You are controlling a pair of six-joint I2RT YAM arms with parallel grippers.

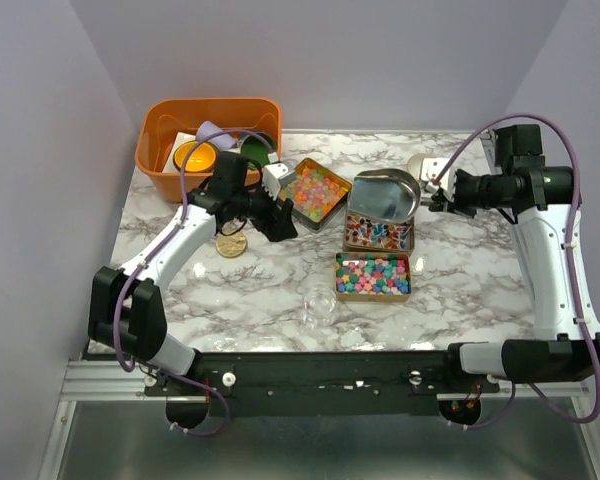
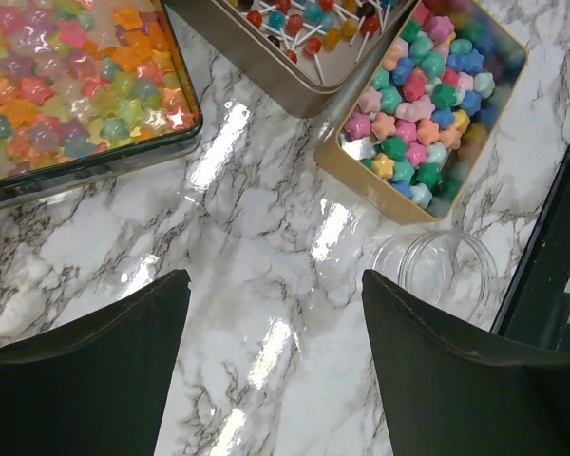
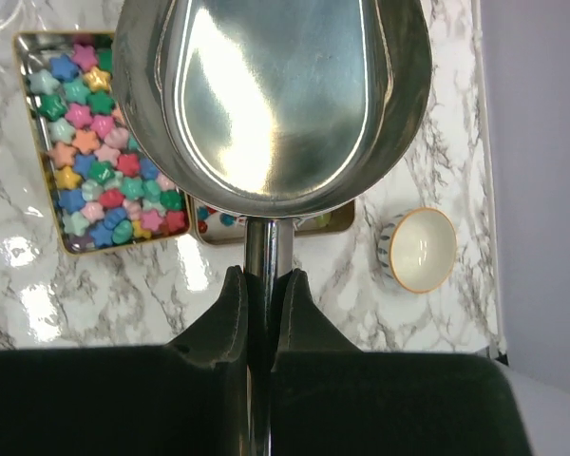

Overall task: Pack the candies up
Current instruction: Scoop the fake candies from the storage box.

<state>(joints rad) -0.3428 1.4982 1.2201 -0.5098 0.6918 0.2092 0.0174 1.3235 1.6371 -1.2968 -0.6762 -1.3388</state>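
The candies lie in three open tins: pastel stars (image 1: 315,190) (image 2: 66,85), bright stars (image 1: 373,275) (image 2: 427,95) (image 3: 100,152), and small red, white and dark ones (image 1: 378,232) (image 2: 313,28). A shiny metal scoop (image 1: 385,195) (image 3: 266,95) hovers empty over the middle tin, and my right gripper (image 1: 442,190) (image 3: 266,280) is shut on its handle. Left of the tins, my left gripper (image 1: 280,215) (image 2: 275,285) hangs open over bare marble with nothing between its fingers. A clear jar (image 1: 320,308) (image 2: 437,275) stands near the front, beside my left gripper's right finger.
An orange basket (image 1: 210,145) with assorted items sits at the back left. A gold round lid (image 1: 231,243) lies on the marble under the left arm. A small white cup (image 3: 416,249) stands right of the tins, near the right gripper.
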